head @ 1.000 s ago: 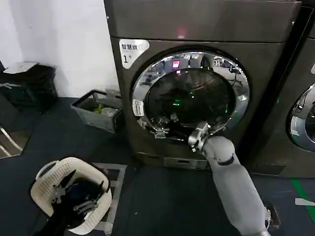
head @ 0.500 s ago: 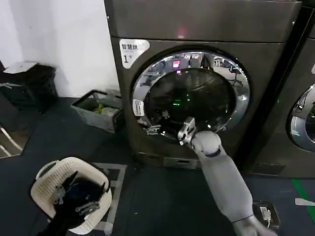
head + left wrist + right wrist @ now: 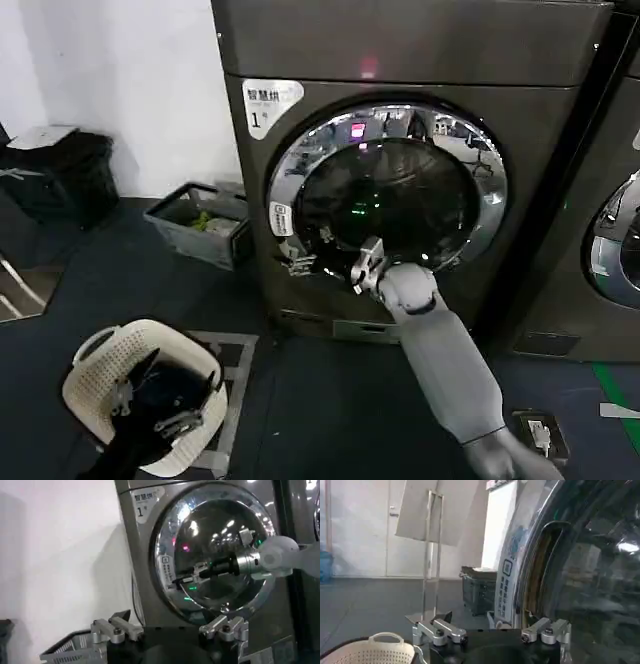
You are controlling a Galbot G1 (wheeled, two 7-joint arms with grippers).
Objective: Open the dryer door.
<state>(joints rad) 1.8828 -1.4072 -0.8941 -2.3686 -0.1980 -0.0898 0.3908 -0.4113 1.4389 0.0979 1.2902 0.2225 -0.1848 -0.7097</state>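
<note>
Leftmost, the white laundry basket (image 3: 140, 395) sits on the dark floor with the left gripper (image 3: 160, 400) parked over it — jaws spread wide, holding nothing. Next, a grey crate (image 3: 200, 225) stands by the white wall. Then the "1"-labelled machine (image 3: 400, 180), with the dryer door (image 3: 388, 195) on its front, chrome ring around dark glass. The door looks closed or barely cracked; the right wrist view shows a dark gap at the ring's left edge, beside the white sticker (image 3: 280, 218). The right gripper (image 3: 305, 262) is low on the left side of the ring, reaching toward that edge; its jaws are apart, and whether they touch the ring I cannot tell. At far right, a second chrome-ringed door (image 3: 620, 245) — not the target. Handling guess: the door is rigid and fairly heavy, the chrome and glass are slick, and the latch is probably stiff. Best hold is hooking the recessed left rim opposite the hinge, then pulling outward.
</note>
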